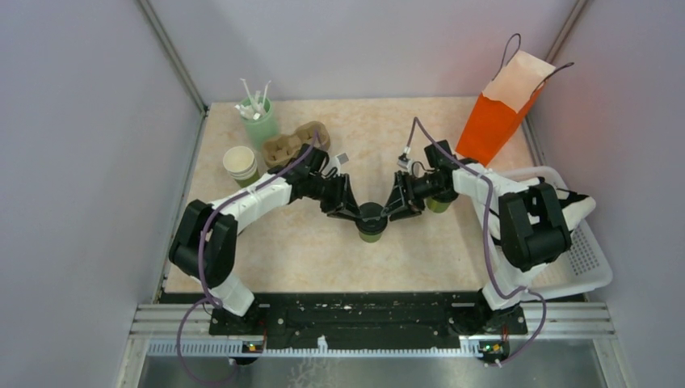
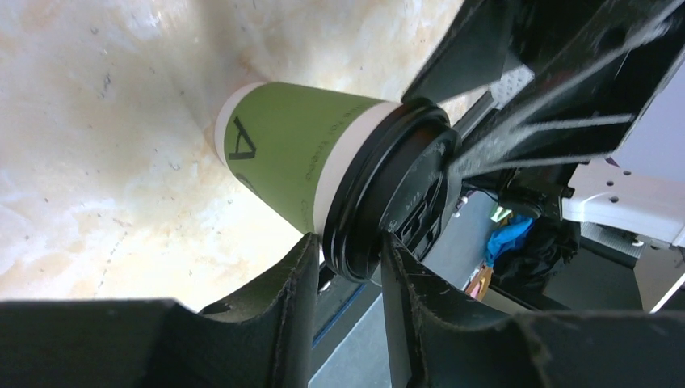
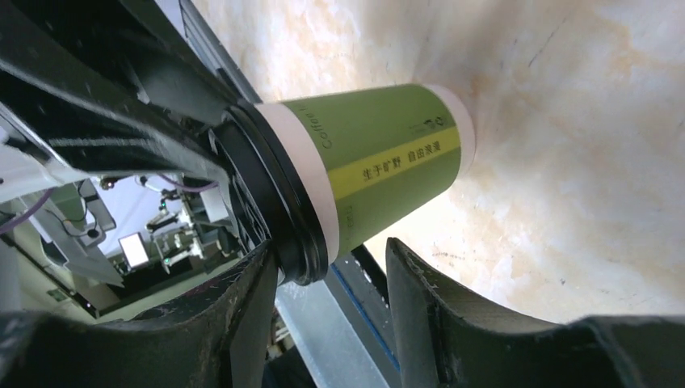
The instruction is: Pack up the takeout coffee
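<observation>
The takeout coffee (image 1: 371, 224), an olive-green and cream cup with a black lid, stands at the table's middle. It also shows in the left wrist view (image 2: 283, 153) and the right wrist view (image 3: 388, 170). My left gripper (image 1: 355, 213) reaches in from the left. In the left wrist view the left gripper (image 2: 347, 259) is partly open at the lid's rim, one finger under the rim and one on the lid top. My right gripper (image 1: 390, 212) reaches in from the right. In the right wrist view the right gripper (image 3: 331, 267) is open: one finger touches the lid, the other stands clear of the cup wall.
An orange paper bag (image 1: 501, 113) stands at the back right. A white basket (image 1: 586, 259) sits at the right edge. At the back left are a cardboard cup carrier (image 1: 295, 145), a lidless cup stack (image 1: 241, 164) and a pale-green cup of sticks (image 1: 260, 120). Another green cup (image 1: 439, 206) sits under the right arm.
</observation>
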Tool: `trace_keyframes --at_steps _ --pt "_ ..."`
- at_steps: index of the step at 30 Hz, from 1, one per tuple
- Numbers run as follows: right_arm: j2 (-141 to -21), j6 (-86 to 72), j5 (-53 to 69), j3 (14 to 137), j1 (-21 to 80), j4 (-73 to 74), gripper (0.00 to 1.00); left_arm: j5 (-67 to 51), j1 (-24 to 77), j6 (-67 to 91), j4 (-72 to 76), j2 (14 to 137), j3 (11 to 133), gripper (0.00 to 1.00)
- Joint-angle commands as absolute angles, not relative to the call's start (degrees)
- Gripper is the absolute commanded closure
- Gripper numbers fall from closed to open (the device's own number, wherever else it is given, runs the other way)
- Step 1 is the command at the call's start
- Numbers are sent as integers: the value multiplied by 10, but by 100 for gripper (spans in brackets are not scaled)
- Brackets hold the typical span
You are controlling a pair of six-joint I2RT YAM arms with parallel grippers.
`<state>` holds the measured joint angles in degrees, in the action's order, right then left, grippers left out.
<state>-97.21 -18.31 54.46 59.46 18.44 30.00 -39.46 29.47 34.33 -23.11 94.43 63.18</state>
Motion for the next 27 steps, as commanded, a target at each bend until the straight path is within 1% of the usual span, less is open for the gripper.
trace_keyframes --at_steps 1,2,4,9,13,16,18,22,24,27 --pt "-1003 -177 458 641 180 281 49 -379 300 333 -266 923 594 59" --pt "-1004 -180 471 651 182 282 48 -387 301 335 -262 914 597 58" --pt "-998 -178 481 662 181 294 44 -395 300 340 -259 903 608 51" --pt "-948 -155 506 641 182 318 26 -389 291 345 -282 908 658 37" --pt "-917 -155 542 597 182 301 20 -386 281 346 -279 919 667 32" --pt "-921 -155 560 595 181 293 20 -397 280 347 -263 930 665 32" --pt "-932 -155 566 594 182 291 22 -402 281 347 -261 942 662 36" --pt "-953 -159 574 579 182 276 31 -400 282 340 -258 948 644 45" --pt "-966 -151 558 578 182 286 35 -393 281 333 -262 950 629 48" --pt "-975 -140 515 576 182 294 36 -378 282 329 -260 951 590 53"
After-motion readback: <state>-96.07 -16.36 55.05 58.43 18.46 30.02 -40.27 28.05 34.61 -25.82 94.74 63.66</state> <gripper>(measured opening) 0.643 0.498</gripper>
